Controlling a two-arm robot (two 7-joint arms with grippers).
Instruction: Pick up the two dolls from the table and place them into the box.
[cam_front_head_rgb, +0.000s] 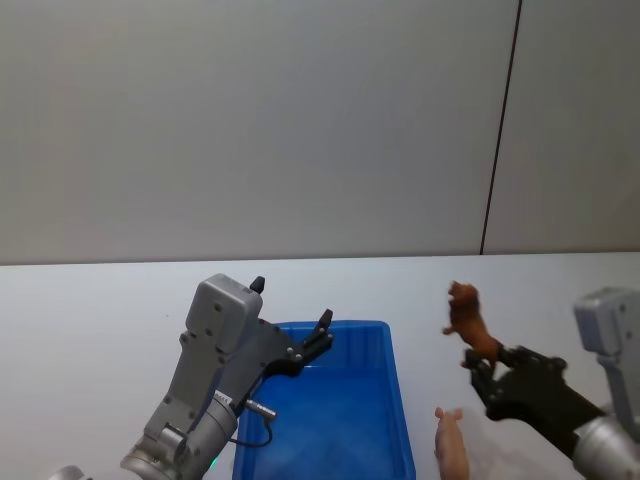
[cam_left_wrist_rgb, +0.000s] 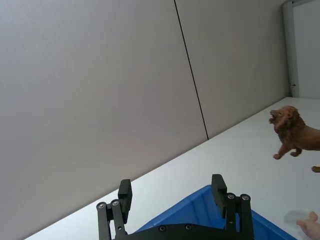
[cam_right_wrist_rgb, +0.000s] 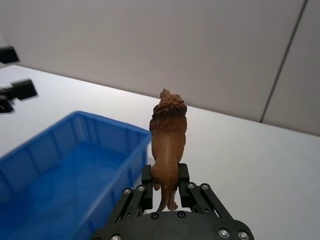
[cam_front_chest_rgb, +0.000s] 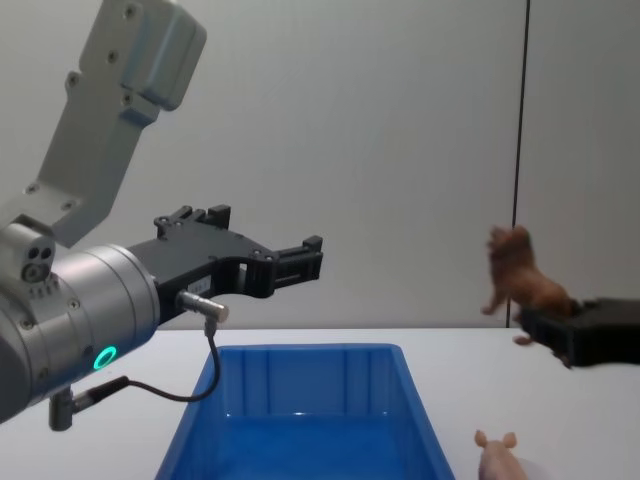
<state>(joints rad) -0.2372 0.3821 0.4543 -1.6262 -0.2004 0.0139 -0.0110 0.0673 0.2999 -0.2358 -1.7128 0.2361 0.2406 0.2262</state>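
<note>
Right end effector (cam_right_wrist_rgb: 165, 182) clamps the brown lion (cam_right_wrist_rgb: 169, 135) aloft, right of the blue bin (cam_front_head_rgb: 310, 328); left end effector (cam_left_wrist_rgb: 171, 189) gapes wide over the bin, its visible floor seemingly bare; pink pig (cam_front_head_rgb: 452, 445) on the bench (cam_front_head_rgb: 90, 320) just beside the bin.

Robot test lab: bare white desk (cam_front_head_rgb: 90, 320) lying below the fingers (cam_front_head_rgb: 320, 330), plain grey panelled wall (cam_front_head_rgb: 250, 120) standing beyond them, dark seam (cam_front_head_rgb: 500, 130) running down it.
</note>
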